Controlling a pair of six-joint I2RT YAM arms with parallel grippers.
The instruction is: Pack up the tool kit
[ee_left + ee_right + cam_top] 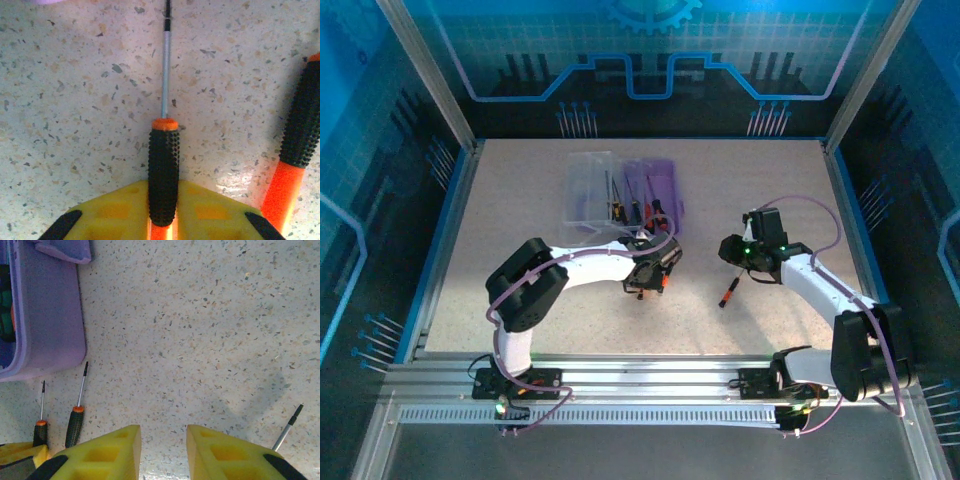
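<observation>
In the upper middle of the top view the purple case (665,185) lies open on the speckled desk (485,246), its clear lid (588,185) folded out flat to the left. Several thin screwdrivers already lie in the purple half, their yellow and red handles toward the lower edge.

Just below the case we find the left fingers (137,197), closed on the black knurled grip of the held screwdriver (163,165). Its orange collar and bare metal shaft point toward the top of the left wrist frame. We cannot tell whether it rests on the desk or is lifted off it. At the right edge of that frame a second screwdriver (295,130), black grip over orange handle, lies tilted just beside the held one but apart from it, close to the right-hand finger.

The right fingers (131,440) stand apart with only bare desk between them. In the right wrist frame the case wall fills the upper left. A thin shaft with a dark tip pokes out at the lower right. In the top view a loose screwdriver (727,292) lies on the desk just below those fingers, right of centre.

Around the desk runs a metal frame (430,90) before a blue backdrop (655,15) drawn with a gear and circuit-like lines
</observation>
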